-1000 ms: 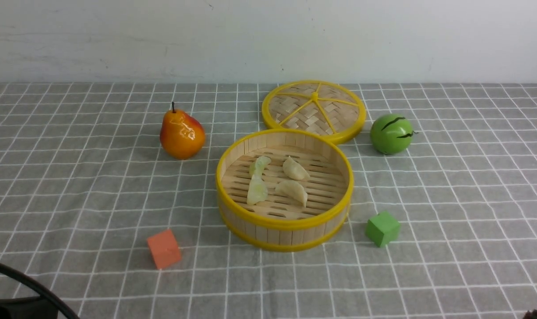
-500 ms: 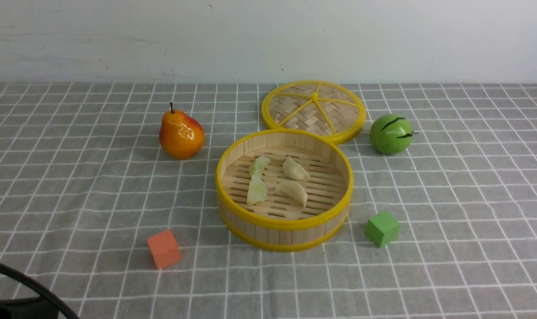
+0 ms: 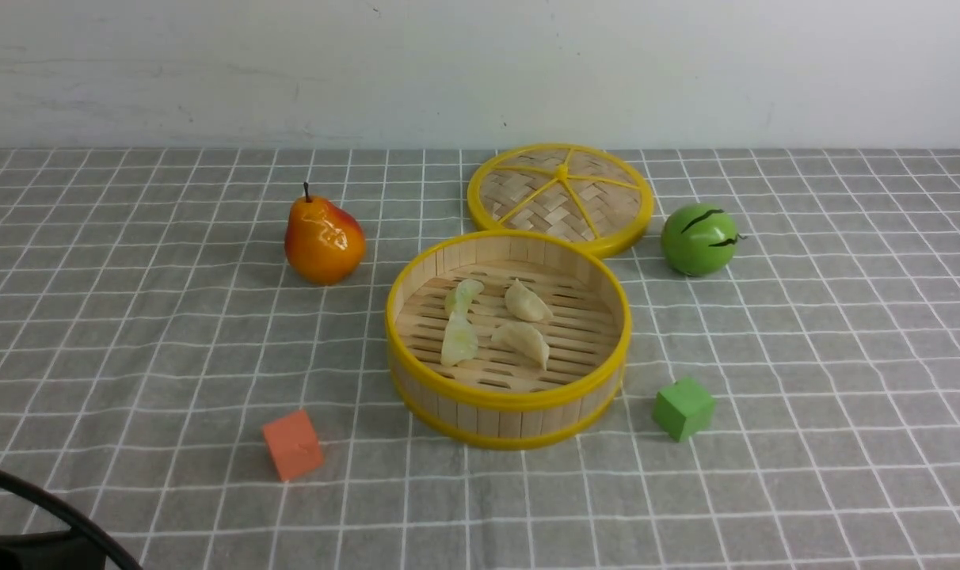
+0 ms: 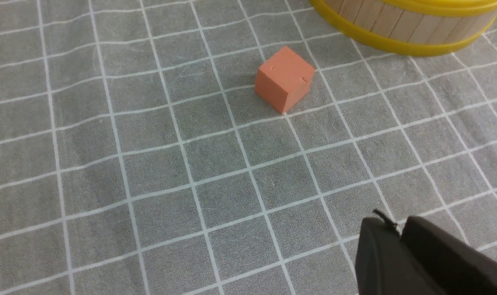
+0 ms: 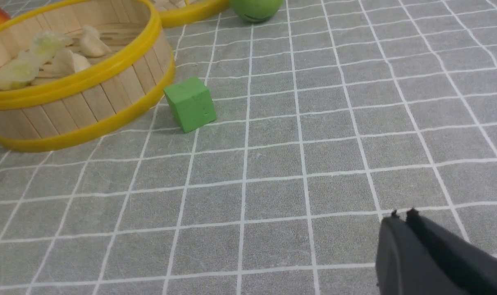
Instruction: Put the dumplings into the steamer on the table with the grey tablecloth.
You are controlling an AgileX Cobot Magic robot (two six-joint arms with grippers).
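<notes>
**All four dumplings in the steamer, both arms back at the near edge**

Nearest to us, the left gripper [image 4: 400,229] hangs low over the grey cloth [image 3: 131,332] at the near left, fingers pressed together with nothing between them. The right gripper [image 5: 402,215] mirrors it at the near right, tips meeting, also empty. In the front view only a dark curve of the left arm [image 3: 44,507] shows at the near-left corner; the right arm is out of that view altogether. Both arms look parked clear of the work, as arms would be once nothing is left to carry.

A little farther out sit the orange cube [image 3: 292,444] on the left and the green cube [image 3: 683,408] on the right, flanking the steamer [image 3: 508,396]. Neither belongs to the job, and both stand clear of its wall.

Now the steamer itself, centre table: inside on the slats lie the dumplings [image 3: 496,321], two pale green to the left, two cream to the right, all within the rim. None shows on the cloth, so the task reads as finished.

Beyond, the pear [image 3: 324,237] stands far left, the woven lid [image 3: 561,198] lies flat behind the steamer, touching or nearly touching its far rim, and the green ball [image 3: 699,239] rests far right.
</notes>
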